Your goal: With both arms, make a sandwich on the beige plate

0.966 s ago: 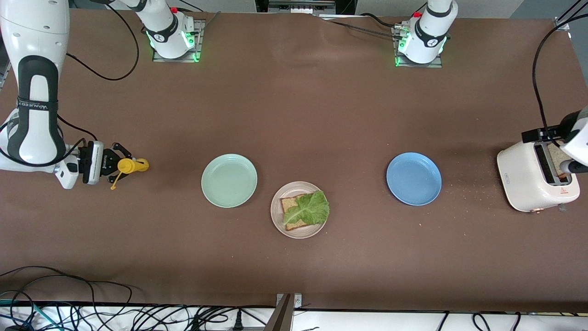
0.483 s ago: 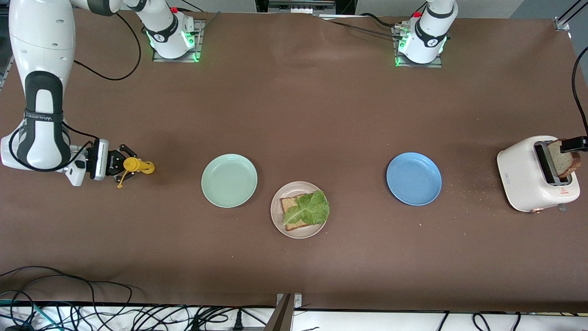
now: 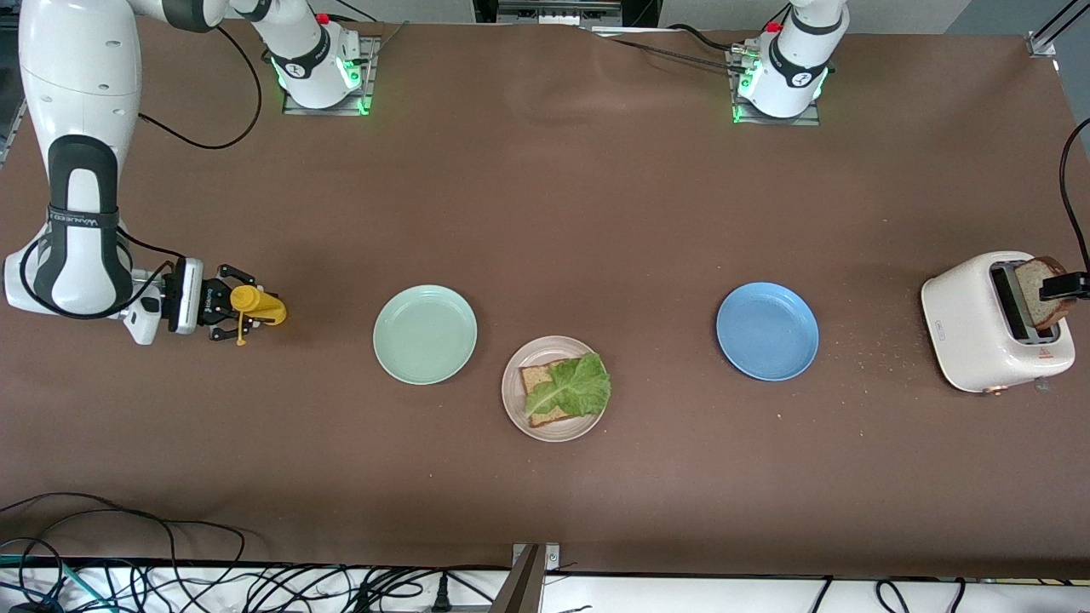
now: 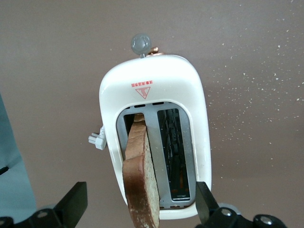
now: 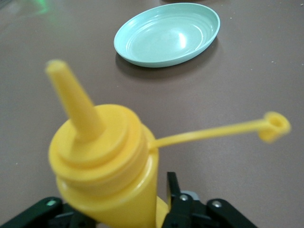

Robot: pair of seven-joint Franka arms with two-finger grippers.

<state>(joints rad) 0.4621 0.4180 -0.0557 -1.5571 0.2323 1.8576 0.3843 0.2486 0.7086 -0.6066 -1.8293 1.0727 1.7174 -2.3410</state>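
The top slice is being fetched: this is judged to be the step in hand, since the sandwich (image 3: 565,387) on the beige plate (image 3: 513,400) is consisting so far of one bread slice under a lettuce leaf (image 3: 576,385). That plate is lying nearer the front camera than the green plate (image 3: 425,334) and the blue plate (image 3: 767,331), both of which are standing bare, one toward each end of the table.

At the left arm's end, the toaster (image 3: 992,328) is being approached from above by the left gripper (image 4: 142,216). Its fingers are being held wide apart, one at each side of the second slice (image 4: 140,183), which is standing up out of one slot; the other slot is empty. No grip is being made yet. The next move is judged to call for closing on the slice, lifting it straight out, and carrying it to the beige plate.

At the right arm's end, the yellow bottle (image 3: 256,305) is lying between the right gripper's (image 3: 232,315) fingers, which are standing partly open around it; whether it is being held cannot be told. Its cap (image 5: 277,125) is hanging off on its strap.
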